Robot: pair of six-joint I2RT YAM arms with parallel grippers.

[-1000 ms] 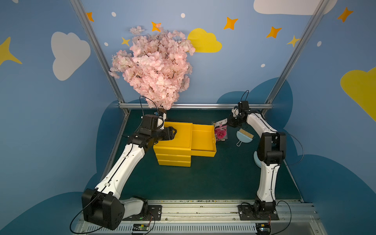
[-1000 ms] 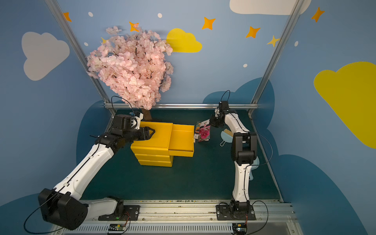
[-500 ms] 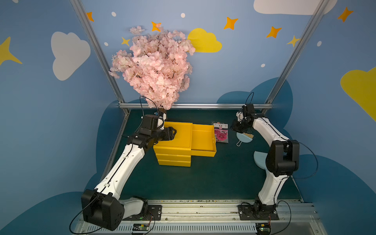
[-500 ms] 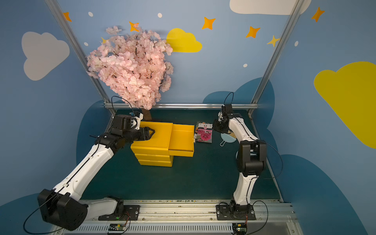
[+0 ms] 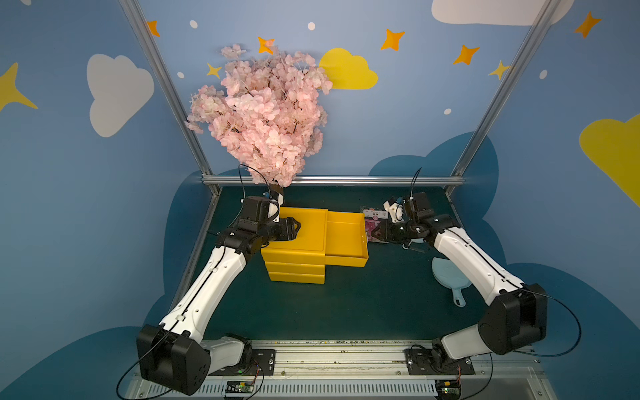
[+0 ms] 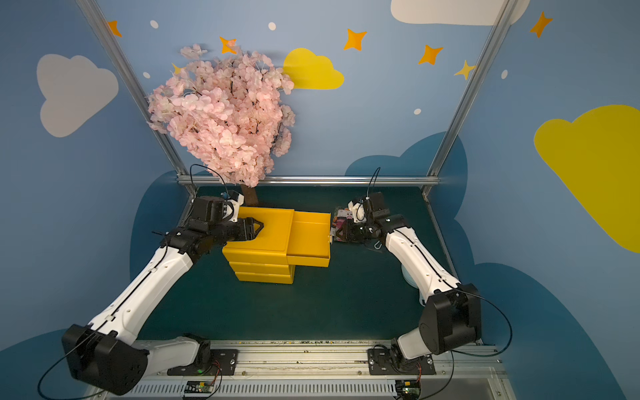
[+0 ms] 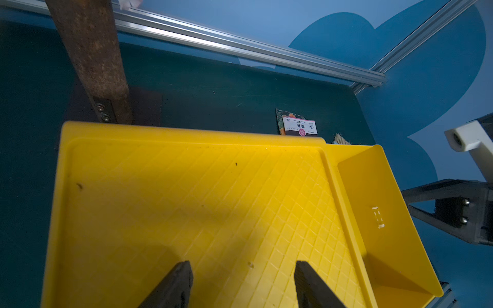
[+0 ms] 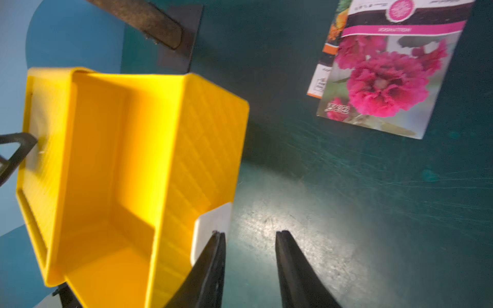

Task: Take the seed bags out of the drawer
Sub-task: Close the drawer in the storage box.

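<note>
What is new: The pink seed bag (image 8: 386,77) is no longer up in the air in the right gripper (image 8: 249,234). The gripper has let go. The bag now lies flat on the green table (image 5: 346,304), and the gripper is back down by the drawer (image 8: 170,149).
Right arm: The two fingers are apart. Nothing is between them, only bare table. One finger is right next to the white handle (image 8: 205,226) on the drawer front. I cannot tell if it touches.
Other arm: The left gripper (image 7: 241,266) has its fingers spread wide too and holds nothing. The flat top of the yellow box (image 7: 186,202) is right under them. I cannot tell if they press on it.
Where the bags are: The pink seed bag lies near the right gripper, off to its back-wall side, outside the drawer. An orange seed bag (image 8: 326,64) peeks out from under it, on the side closer to the drawer.
Which way it points: The pink bag lies picture side up. Its long side runs from the right gripper off toward the back wall, a little slanted. The flower end is closer to the fingers. The end with the white label is the far end.
What it means: The drawer looks empty inside. So I think all the seed bags are out now and the job is about done.
</note>
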